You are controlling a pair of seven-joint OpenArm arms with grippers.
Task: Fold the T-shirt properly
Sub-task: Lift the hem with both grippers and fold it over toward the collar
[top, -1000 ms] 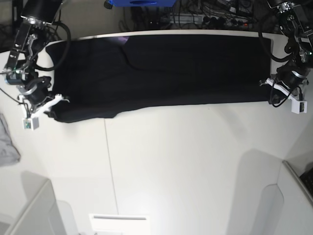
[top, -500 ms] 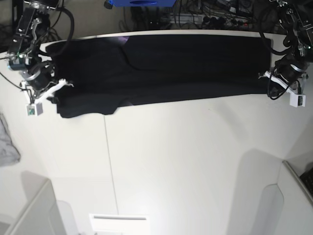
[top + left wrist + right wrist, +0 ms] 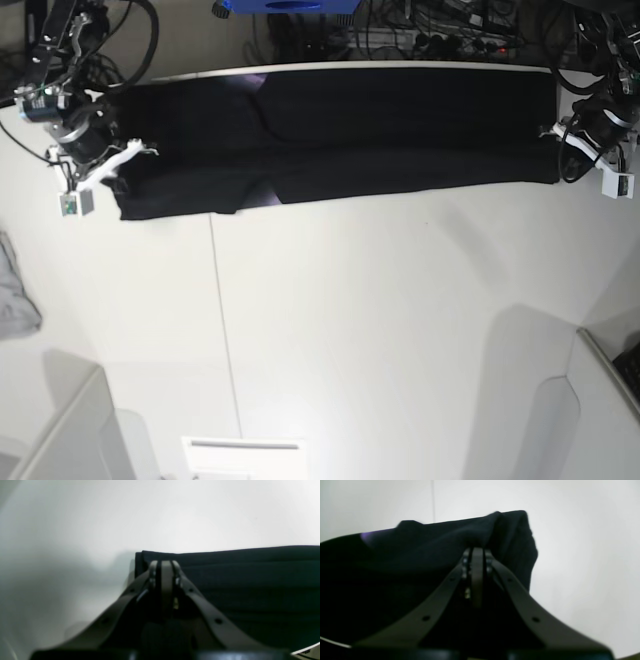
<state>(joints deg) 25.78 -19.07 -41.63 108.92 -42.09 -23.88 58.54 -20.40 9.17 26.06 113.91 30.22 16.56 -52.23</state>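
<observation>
**T-shirt stretched along far edge of bench, both claws clamped on its ends**

A small light-grey cloth (image 3: 15, 290) is seen at the left edge of the base view, well apart from the garment. Cables and a blue object (image 3: 285, 6) are located behind the far rim of the white bench (image 3: 380, 330). No item is placed between the arms and the garment.

The T-shirt (image 3: 340, 135) is laid as a long black band along the far side of the bench, one end near each arm. A purple patch of print is visible at its upper fold; the rest of the graphic cannot be made out.

The right claw (image 3: 477, 552) is held raised at the band's left end in the base view, jaws fully closed on a bunched corner of the fabric. The left claw (image 3: 163, 565) is positioned at the opposite end, jaws closed over the corner edge; the cloth appears to be pinched there, though blur limits certainty.
</observation>
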